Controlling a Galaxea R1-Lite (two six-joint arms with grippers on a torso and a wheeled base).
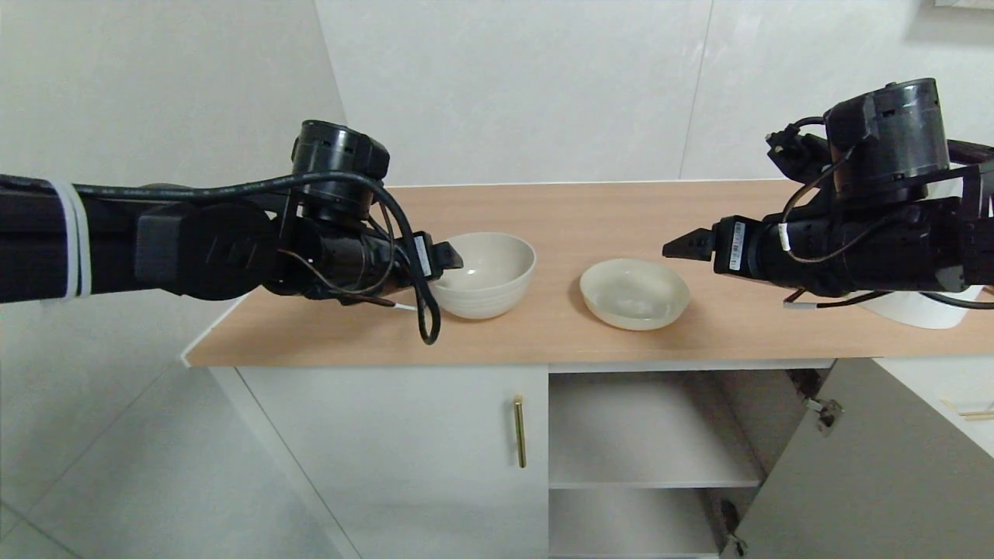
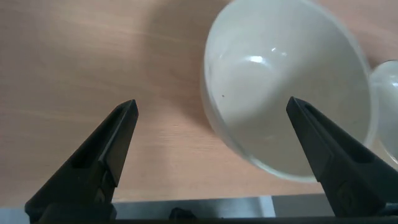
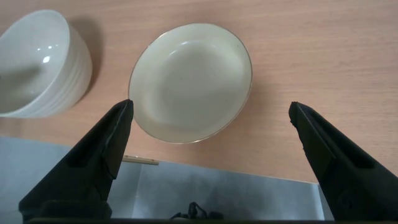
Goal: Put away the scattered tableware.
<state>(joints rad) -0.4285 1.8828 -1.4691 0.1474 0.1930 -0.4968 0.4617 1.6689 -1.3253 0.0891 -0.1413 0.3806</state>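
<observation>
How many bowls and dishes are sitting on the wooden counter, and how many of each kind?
Deep white ceramic bowl: 1
Shallow cream round dish: 1
White piece at the right end of the wooden counter, partly hidden, kind unclear: 1
Total: 3

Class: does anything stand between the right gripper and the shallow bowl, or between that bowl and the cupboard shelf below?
Nothing visible does. The open right gripper hangs near the shallow bowl with only countertop between them, and the cupboard door below stands open, leaving the shelf exposed.
</observation>
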